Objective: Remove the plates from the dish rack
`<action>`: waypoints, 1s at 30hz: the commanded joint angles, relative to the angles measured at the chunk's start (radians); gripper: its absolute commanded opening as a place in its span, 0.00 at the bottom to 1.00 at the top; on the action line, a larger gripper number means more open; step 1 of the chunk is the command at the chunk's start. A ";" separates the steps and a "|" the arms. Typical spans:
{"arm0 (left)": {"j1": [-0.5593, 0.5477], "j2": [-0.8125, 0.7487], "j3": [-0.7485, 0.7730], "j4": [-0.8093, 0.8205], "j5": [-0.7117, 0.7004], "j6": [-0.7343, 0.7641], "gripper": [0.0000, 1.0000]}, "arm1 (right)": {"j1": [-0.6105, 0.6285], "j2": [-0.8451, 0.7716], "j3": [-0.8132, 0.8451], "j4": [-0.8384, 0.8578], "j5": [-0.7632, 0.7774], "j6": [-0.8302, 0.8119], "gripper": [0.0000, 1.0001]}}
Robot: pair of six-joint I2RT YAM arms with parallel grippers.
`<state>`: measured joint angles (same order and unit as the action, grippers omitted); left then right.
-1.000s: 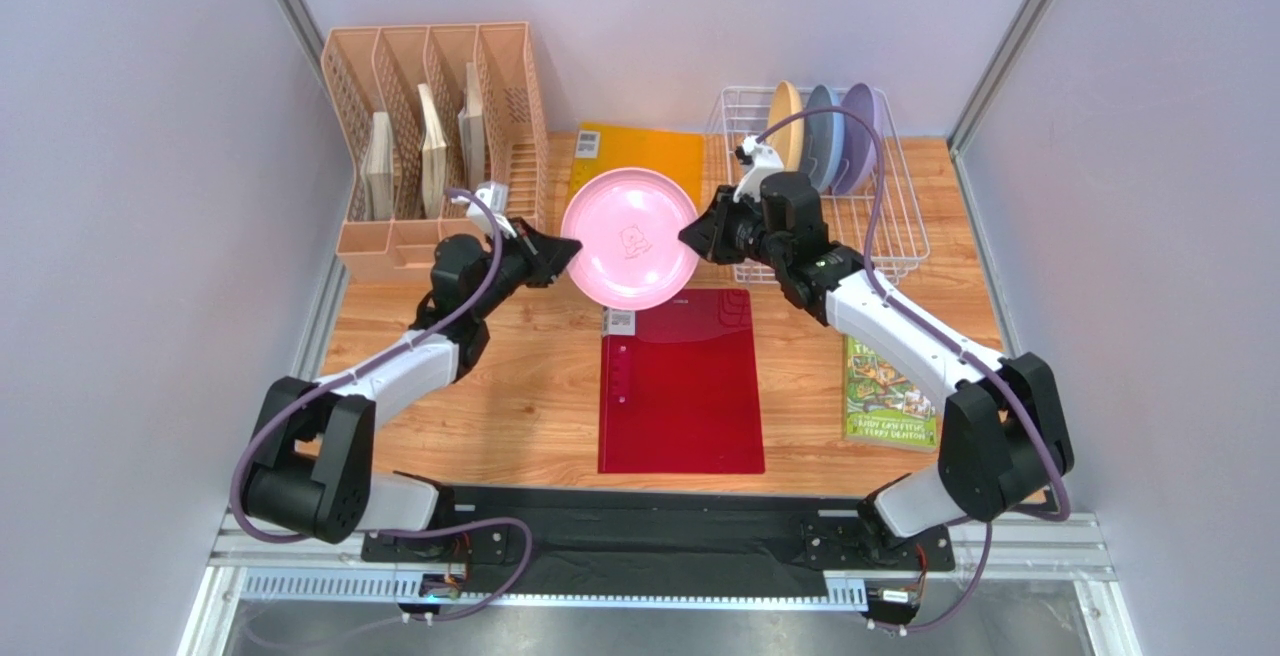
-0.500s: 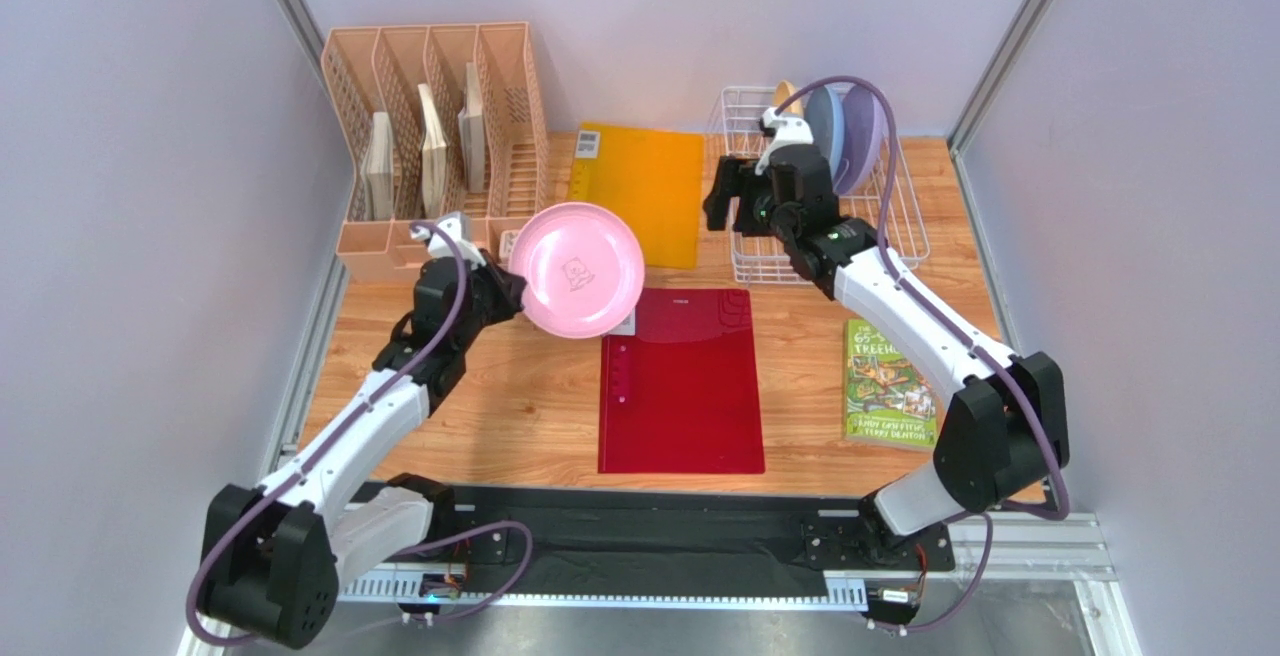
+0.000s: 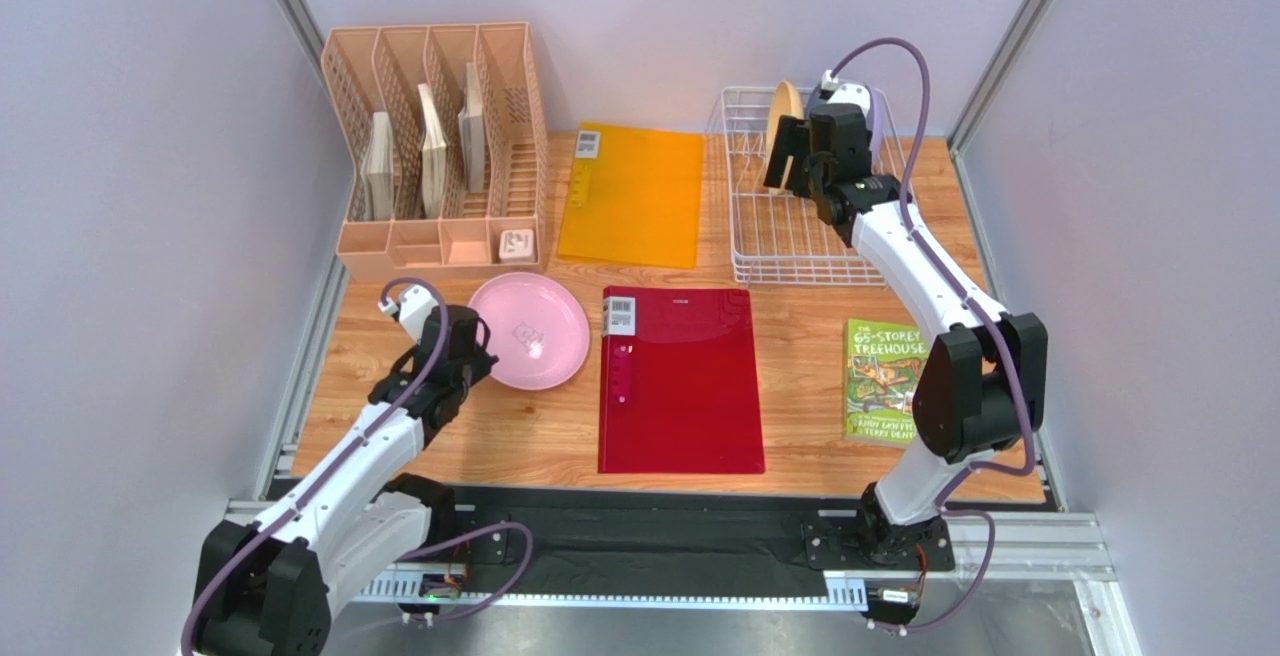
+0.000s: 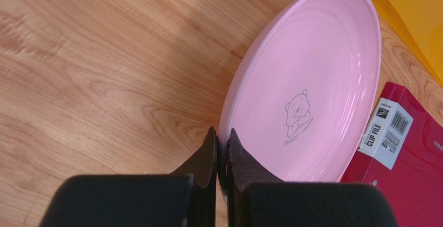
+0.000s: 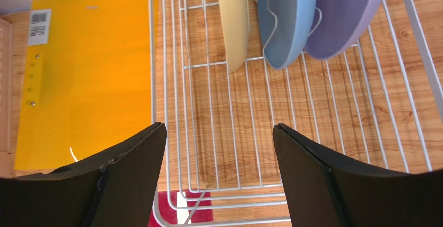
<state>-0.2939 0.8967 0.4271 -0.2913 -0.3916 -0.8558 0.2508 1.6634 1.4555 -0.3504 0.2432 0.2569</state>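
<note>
Wooden tabletop (image 3: 526, 431) inside a grey-walled enclosure, with two arms mounted at the near edge.

1. Left gripper (image 4: 221, 133): the black fingers are pinched together on the near rim of a round, shallow, glossy pink plate (image 4: 307, 81). The plate extends away from the jaws and looks tilted in the wrist view. From overhead it sits low over the tabletop, just beside a flat red clip file (image 3: 681, 386). Whether its underside touches the wood cannot be told.
Risk: released while tilted, the plate would likely drop, rock, or slide onto the clip file's edge.

2. Right gripper (image 5: 218, 127): the jaws are wide apart and hold nothing, hovering above the front section of the white wire dish rack (image 3: 781, 229). Beyond the jaws three plates stand on edge among the dividers: a pale yellow plate (image 5: 234, 19) nearest, then a light blue plate (image 5: 286, 14), then a lavender plate (image 5: 343, 14). The last two lean close together.
Risk: a finger lowered beside the yellow plate could catch a wire divider or nudge the blue plate, because the gap between the two looks narrow.

3. Outlying: a flat orange folder (image 3: 631, 194), a peach slotted file organizer (image 3: 428, 131) and a green paperback book (image 3: 890, 382).
</note>
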 commanded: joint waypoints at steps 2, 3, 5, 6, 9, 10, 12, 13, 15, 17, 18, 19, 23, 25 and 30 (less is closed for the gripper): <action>-0.001 -0.019 -0.042 -0.060 -0.050 -0.098 0.00 | -0.045 0.070 0.104 -0.015 0.053 -0.019 0.81; -0.001 -0.019 -0.051 -0.071 -0.046 -0.103 0.00 | -0.054 0.084 0.118 -0.015 0.059 -0.025 0.81; -0.001 -0.024 -0.054 -0.088 -0.047 -0.117 0.00 | -0.070 0.131 0.161 -0.025 0.062 -0.037 0.81; -0.001 -0.024 -0.059 -0.095 -0.046 -0.124 0.00 | -0.073 0.147 0.180 -0.024 0.059 -0.047 0.81; -0.001 -0.022 -0.076 -0.068 -0.024 -0.127 0.06 | -0.074 0.212 0.245 -0.028 0.051 -0.076 0.81; -0.001 -0.022 -0.080 -0.060 -0.017 -0.124 0.10 | -0.074 0.226 0.265 -0.032 0.048 -0.079 0.81; -0.001 -0.022 -0.100 -0.034 0.006 -0.121 0.17 | -0.076 0.262 0.310 -0.032 0.041 -0.088 0.81; -0.001 -0.025 -0.106 -0.023 0.011 -0.120 0.18 | -0.074 0.272 0.325 -0.033 0.039 -0.091 0.80; -0.001 -0.030 -0.129 0.003 0.029 -0.126 0.23 | -0.074 0.304 0.368 -0.039 0.033 -0.093 0.80; -0.001 -0.045 -0.145 0.020 0.040 -0.123 0.25 | -0.074 0.326 0.411 -0.039 0.034 -0.103 0.81; -0.001 -0.050 -0.148 0.021 0.049 -0.129 0.27 | -0.074 0.347 0.428 -0.051 0.034 -0.107 0.80; -0.001 -0.062 -0.152 0.027 0.054 -0.127 0.29 | -0.074 0.355 0.440 -0.053 0.037 -0.107 0.81; -0.001 -0.091 -0.156 0.015 0.046 -0.127 0.43 | -0.073 0.426 0.532 -0.087 0.037 -0.119 0.79; -0.001 -0.116 -0.153 0.008 0.048 -0.118 0.50 | -0.074 0.479 0.612 -0.134 0.047 -0.125 0.77; -0.001 -0.197 -0.131 -0.006 0.057 -0.072 0.52 | -0.062 0.555 0.700 -0.145 0.102 -0.176 0.63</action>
<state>-0.2939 0.7593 0.2726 -0.2981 -0.3447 -0.9730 0.1768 2.1704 2.0850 -0.4721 0.2863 0.1383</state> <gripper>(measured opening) 0.512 0.685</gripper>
